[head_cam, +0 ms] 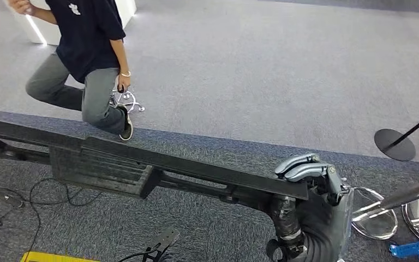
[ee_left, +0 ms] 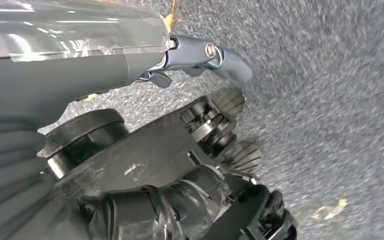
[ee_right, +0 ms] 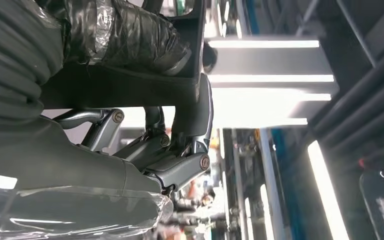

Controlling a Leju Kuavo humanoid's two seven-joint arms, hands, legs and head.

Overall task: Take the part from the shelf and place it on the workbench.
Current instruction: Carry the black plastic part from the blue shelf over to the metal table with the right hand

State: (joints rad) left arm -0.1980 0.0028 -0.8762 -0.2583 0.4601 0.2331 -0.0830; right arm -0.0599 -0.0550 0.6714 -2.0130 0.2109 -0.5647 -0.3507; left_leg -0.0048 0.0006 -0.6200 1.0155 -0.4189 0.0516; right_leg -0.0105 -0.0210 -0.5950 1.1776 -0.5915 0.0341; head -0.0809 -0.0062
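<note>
The right hand [head_cam: 311,174] is gripping one end of the long black part [head_cam: 142,164]; the left hand [ee_left: 200,125] is gripping it too. The part is appearing rigid and unwieldy; holds near both ends are suiting it best.

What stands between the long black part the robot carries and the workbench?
No workbench shows, so I cannot tell. The right hand grips the long black plastic part over grey carpet; a person sits beyond it.
</note>
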